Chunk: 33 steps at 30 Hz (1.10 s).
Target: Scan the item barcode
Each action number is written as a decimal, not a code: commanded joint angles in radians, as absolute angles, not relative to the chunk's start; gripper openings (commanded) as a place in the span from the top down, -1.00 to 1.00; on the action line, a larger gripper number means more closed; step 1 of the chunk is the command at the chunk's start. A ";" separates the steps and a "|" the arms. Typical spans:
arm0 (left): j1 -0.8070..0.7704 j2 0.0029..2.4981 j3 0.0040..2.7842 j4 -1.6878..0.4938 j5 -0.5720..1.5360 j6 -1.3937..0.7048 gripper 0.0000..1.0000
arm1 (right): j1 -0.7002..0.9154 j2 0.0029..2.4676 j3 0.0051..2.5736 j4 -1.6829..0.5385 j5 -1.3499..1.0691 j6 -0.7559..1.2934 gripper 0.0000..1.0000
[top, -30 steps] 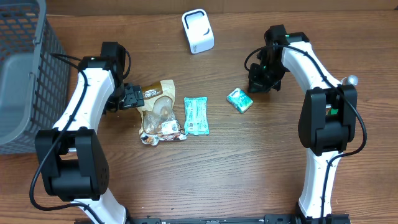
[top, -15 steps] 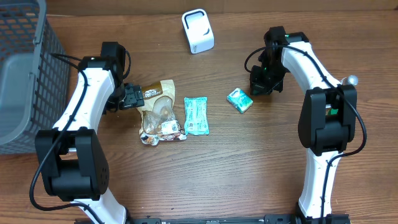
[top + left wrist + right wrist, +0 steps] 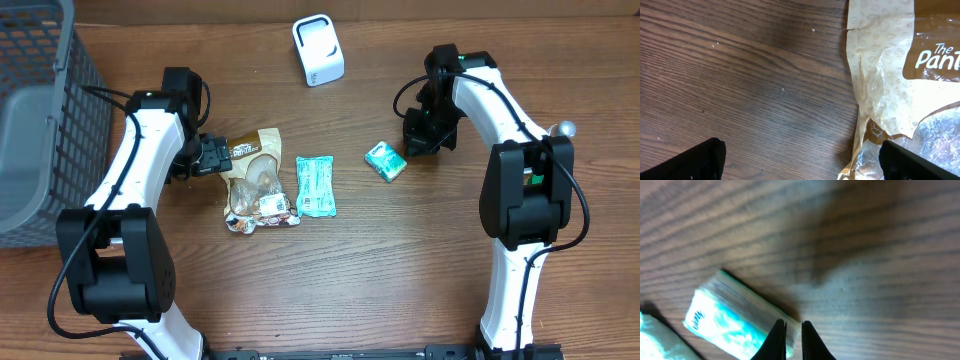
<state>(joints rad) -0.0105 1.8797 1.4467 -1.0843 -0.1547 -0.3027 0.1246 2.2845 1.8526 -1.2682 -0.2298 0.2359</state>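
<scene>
Three items lie on the wooden table: a tan snack bag [image 3: 255, 180], a teal flat packet [image 3: 316, 186] and a small green packet [image 3: 385, 160]. The white scanner [image 3: 318, 49] stands at the back. My left gripper [image 3: 214, 155] is open at the bag's top left edge. In the left wrist view the bag [image 3: 890, 75] fills the right side, and one finger of the gripper [image 3: 802, 157] overlaps its edge. My right gripper [image 3: 420, 140] is shut and empty just right of the green packet. In the right wrist view its tips [image 3: 793, 340] hover at the end of that packet [image 3: 735, 320].
A grey mesh basket [image 3: 30, 120] stands at the table's left edge. A small silver knob [image 3: 566, 128] sits by the right arm. Bare wood [image 3: 350, 270] stretches in front of the items.
The right gripper has shifted slightly near the green packet. The left arm and all the items are where they were.
</scene>
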 commanded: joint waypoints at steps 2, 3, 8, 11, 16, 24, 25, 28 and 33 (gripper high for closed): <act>-0.008 1.887 1.461 -1.084 -0.164 -0.284 -0.99 | 0.125 2.300 1.851 -1.226 -0.223 0.243 0.83; -0.008 1.887 1.462 -1.084 -0.164 -0.284 -0.99 | 0.125 2.300 1.851 -1.221 -0.217 0.244 0.83; -0.008 1.887 1.462 -1.084 -0.164 -0.284 -0.99 | 0.125 2.300 1.851 -1.219 -0.216 0.243 0.83; -0.008 1.887 1.462 -1.084 -0.164 -0.284 -0.99 | 0.125 2.300 1.850 -1.216 -0.215 0.243 0.84; -0.008 1.887 1.461 -1.083 -0.164 -0.284 -0.99 | 0.125 2.300 1.813 -1.178 -0.210 0.243 0.84; -0.008 1.887 1.462 -1.084 -0.164 -0.284 -0.99 | 0.125 2.300 1.806 -1.234 -0.257 0.243 0.89; -0.008 1.887 1.462 -1.084 -0.164 -0.284 -0.99 | 0.125 2.300 1.806 -1.243 -0.277 0.243 0.89; -0.008 1.887 1.461 -1.084 -0.164 -0.284 -0.99 | 0.125 2.300 1.806 -1.269 -0.331 0.243 0.88; -0.008 1.887 1.461 -1.084 -0.164 -0.284 -0.99 | 0.135 2.300 1.805 -1.305 -0.354 0.243 0.81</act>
<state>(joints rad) -0.0105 1.8797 1.4467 -1.0843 -0.1547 -0.3027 0.1261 2.2848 1.8107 -1.2980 -0.3164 0.2394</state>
